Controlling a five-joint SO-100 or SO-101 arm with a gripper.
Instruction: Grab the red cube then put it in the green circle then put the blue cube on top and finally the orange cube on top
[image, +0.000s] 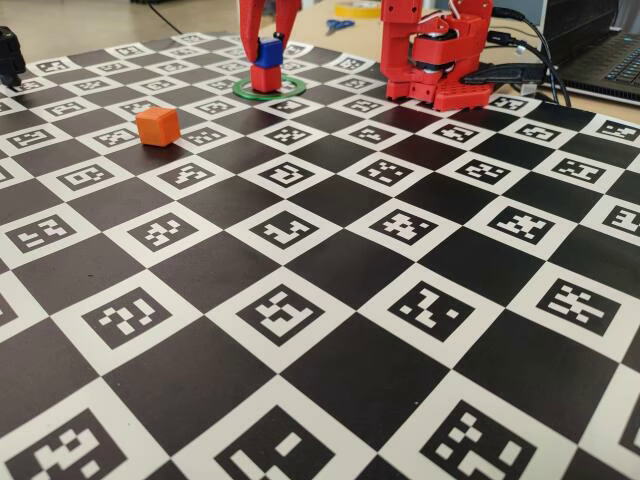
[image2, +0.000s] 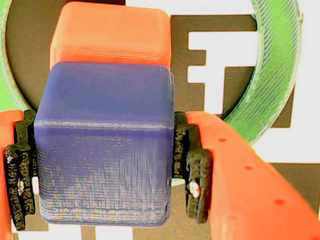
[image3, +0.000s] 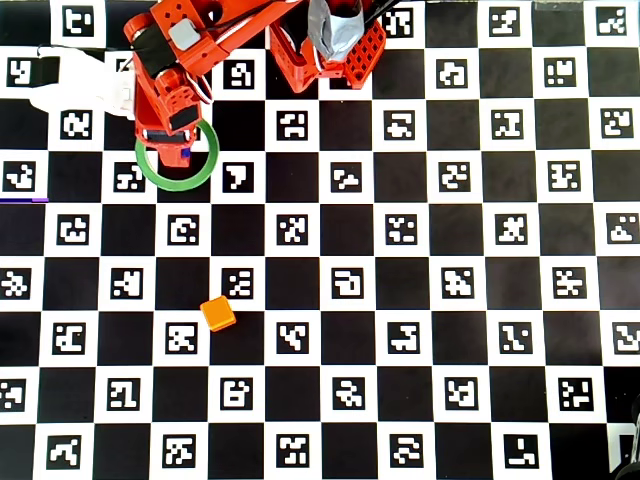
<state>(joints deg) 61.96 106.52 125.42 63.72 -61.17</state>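
Observation:
My red gripper (image2: 105, 170) is shut on the blue cube (image2: 105, 145), with its black pads (image2: 192, 160) pressed against both sides. The red cube (image2: 112, 32) shows just beyond and below the blue one, inside the green circle (image2: 272, 75). In the fixed view the blue cube (image: 267, 52) rests on or just above the red cube (image: 265, 79), which stands in the green circle (image: 245, 91), and the gripper (image: 267, 55) reaches down from above. The orange cube (image: 158, 126) lies alone on the mat to the left and nearer the camera. From overhead, the arm hides most of the stack; only a blue sliver (image3: 186, 153) shows.
The arm's red base (image: 435, 60) stands right of the ring. Cables and a dark laptop (image: 600, 50) lie at the far right, scissors (image: 338, 24) behind the mat, a black object (image: 8, 55) at the left edge. In the overhead view the orange cube (image3: 218, 313) sits well below the green ring (image3: 175, 186).

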